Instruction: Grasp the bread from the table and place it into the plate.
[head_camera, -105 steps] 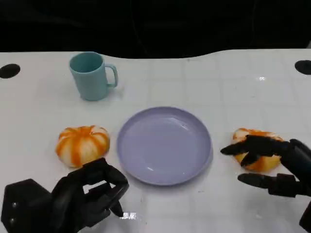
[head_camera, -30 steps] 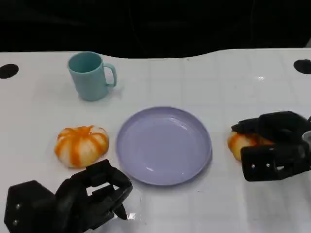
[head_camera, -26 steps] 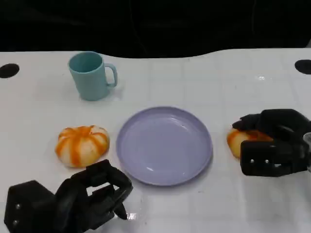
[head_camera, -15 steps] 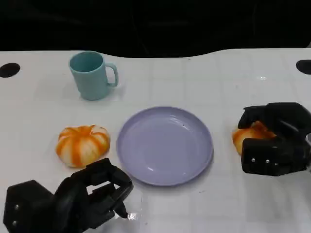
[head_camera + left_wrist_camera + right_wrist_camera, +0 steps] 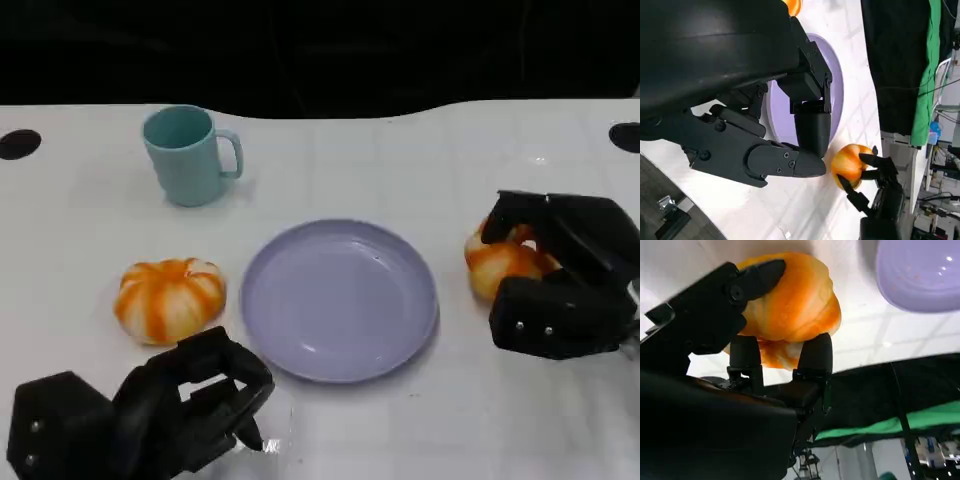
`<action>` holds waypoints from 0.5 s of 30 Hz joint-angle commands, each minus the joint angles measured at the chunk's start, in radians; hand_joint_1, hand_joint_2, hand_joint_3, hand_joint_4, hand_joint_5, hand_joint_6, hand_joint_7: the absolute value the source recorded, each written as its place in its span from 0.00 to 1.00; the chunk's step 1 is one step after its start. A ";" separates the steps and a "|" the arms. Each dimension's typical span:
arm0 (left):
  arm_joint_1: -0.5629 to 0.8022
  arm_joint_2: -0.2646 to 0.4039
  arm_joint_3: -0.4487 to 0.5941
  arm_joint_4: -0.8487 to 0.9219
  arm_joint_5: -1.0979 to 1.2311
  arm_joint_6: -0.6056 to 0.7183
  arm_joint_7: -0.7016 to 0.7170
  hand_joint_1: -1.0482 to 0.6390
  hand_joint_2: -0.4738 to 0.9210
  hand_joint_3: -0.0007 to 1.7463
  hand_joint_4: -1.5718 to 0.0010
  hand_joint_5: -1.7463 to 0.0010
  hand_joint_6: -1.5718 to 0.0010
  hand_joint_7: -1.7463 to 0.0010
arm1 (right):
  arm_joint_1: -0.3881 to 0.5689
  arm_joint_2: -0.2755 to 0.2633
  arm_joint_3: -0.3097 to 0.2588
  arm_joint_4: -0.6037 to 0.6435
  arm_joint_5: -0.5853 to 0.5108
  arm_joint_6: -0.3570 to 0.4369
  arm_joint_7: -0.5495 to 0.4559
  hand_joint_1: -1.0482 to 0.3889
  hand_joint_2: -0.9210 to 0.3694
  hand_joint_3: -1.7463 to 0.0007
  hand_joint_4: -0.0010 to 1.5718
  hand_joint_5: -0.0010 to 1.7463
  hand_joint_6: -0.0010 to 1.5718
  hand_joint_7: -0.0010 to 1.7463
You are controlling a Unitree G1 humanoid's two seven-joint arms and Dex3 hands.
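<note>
Orange-and-cream striped round bread (image 5: 497, 262) sits clamped in the right hand's (image 5: 560, 275) fingers (image 5: 752, 282) beside the plate (image 5: 340, 300).

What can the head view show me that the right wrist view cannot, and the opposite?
Head view alone: the teal mug, a second bread lying left of the plate, and the left hand, curled, holding nothing. Right wrist view alone: the underside of the held bread, with fingers pressed on it. Both share: the right hand gripping that bread, and the purple plate, nothing on it.
</note>
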 commanded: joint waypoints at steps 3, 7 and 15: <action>0.004 0.010 0.007 0.000 0.007 -0.005 0.009 0.32 1.00 0.17 0.54 0.00 0.54 0.21 | 0.011 -0.007 -0.033 -0.041 0.043 -0.060 -0.024 0.79 0.31 0.54 0.57 1.00 0.44 1.00; 0.004 0.010 0.010 -0.002 0.001 0.004 0.009 0.33 1.00 0.17 0.54 0.00 0.54 0.20 | 0.024 -0.005 -0.046 -0.093 0.063 -0.095 -0.010 0.81 0.33 0.54 0.57 1.00 0.44 1.00; 0.001 0.008 0.012 0.006 0.003 0.001 0.011 0.32 1.00 0.16 0.53 0.00 0.53 0.21 | 0.057 0.018 -0.069 -0.253 0.130 -0.148 0.119 0.78 0.49 0.23 0.59 1.00 0.49 0.98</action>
